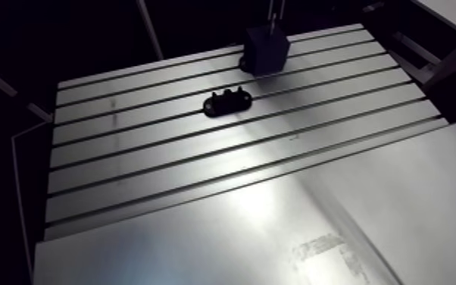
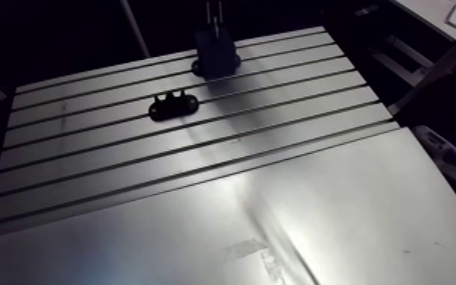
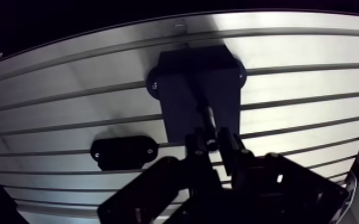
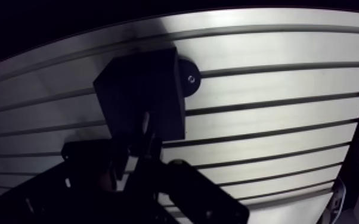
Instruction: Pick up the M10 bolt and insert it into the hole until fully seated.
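A dark square block [image 3: 197,89] on a round-eared base stands at the far side of the slotted table [image 1: 201,163]; the same block [image 1: 267,49] shows in the arm view. My gripper [image 3: 213,145] hangs right over the block, its fingers [image 3: 197,149] drawn close together. A slim bolt [image 3: 208,119] is pinched between them, its shank pointing onto the block's top face. The hole in the block is hidden by the bolt and the fingers. In the arm view only thin parts of the gripper [image 2: 214,15] show above the block.
A low black holder [image 1: 227,103] with small upright pegs sits on the table a short way in front of the block, seen beside the gripper as a flat oval plate [image 3: 124,152]. A smooth metal sheet [image 1: 276,227] covers the near part.
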{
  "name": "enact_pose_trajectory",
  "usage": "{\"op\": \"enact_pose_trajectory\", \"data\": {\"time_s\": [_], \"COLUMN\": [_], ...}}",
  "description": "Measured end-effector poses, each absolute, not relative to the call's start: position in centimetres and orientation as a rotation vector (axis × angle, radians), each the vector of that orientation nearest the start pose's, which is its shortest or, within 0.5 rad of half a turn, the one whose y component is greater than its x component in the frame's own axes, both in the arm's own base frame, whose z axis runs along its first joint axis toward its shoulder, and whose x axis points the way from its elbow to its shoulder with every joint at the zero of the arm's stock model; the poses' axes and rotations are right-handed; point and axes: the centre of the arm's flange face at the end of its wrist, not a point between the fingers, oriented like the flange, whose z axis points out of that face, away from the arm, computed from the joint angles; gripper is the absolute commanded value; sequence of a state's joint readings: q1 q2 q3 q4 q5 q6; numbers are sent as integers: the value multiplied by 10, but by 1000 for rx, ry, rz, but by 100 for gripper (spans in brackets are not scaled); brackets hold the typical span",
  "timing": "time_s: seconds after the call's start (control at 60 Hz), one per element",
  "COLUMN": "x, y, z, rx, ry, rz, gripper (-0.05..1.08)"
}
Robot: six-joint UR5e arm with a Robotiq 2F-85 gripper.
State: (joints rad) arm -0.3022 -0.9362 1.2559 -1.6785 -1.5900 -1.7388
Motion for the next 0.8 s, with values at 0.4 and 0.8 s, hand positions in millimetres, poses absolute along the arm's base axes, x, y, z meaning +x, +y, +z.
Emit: {"op": "enact_pose_trajectory", "data": {"time_s": [0.4, 0.8], "x": [-709, -708], "y": [82, 81], "z": [264, 261], "rx": [192, 191], "ry": [2926, 2922], "rz": [-46, -51], "gripper": [108, 108]}}
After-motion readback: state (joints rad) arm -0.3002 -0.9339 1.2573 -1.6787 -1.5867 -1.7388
